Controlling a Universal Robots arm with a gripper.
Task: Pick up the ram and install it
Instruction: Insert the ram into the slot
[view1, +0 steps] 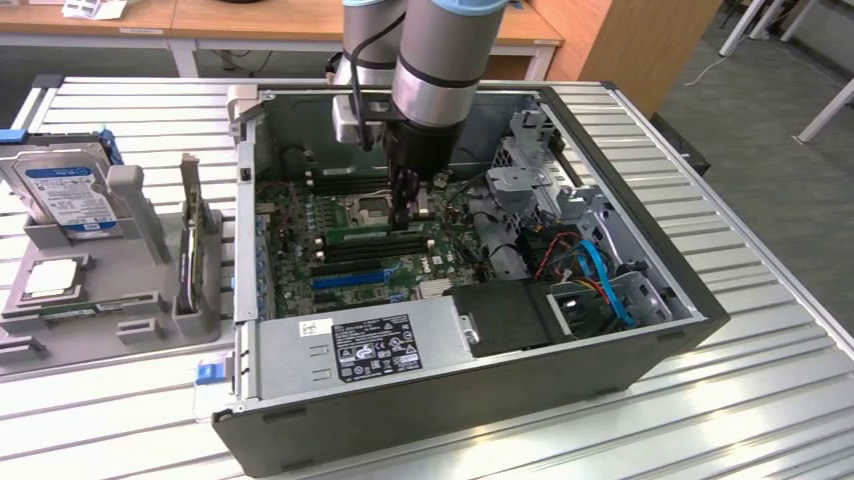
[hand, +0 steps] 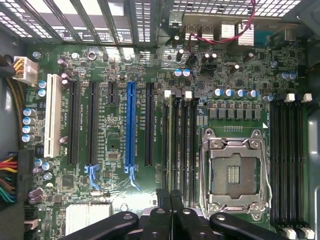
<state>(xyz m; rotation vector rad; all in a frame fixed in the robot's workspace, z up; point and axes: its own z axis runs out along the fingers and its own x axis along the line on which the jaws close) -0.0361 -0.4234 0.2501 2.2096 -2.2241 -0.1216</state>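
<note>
Well away from the gripper, toward the exterior view's left, a grey holder outside the case carries the hard drive and the processor chip. Neither is anywhere near the fingers.

Inside the open case the gripper hangs low over the motherboard with its fingers drawn almost fully together. They appear to pinch the ram by its upper long edge. In the wrist view a thin pale line, the stick seen edge-on, runs straight out from between the fingertips along the bank of memory slots. I cannot tell whether it is seated in a slot or held just above one.

Just past those slots from the gripper lies the empty processor socket, and beyond that a second slot bank.

The ram is probably light and stiff, yet thin and brittle, with chips on its faces and contacts along its lower edge. A good hold would be across the flat faces, near mid-length and high on the upper edge, clear of the contacts. An off-centre grip would probably let it tilt, and any sideways load risks cracking the board or bending a slot
</note>
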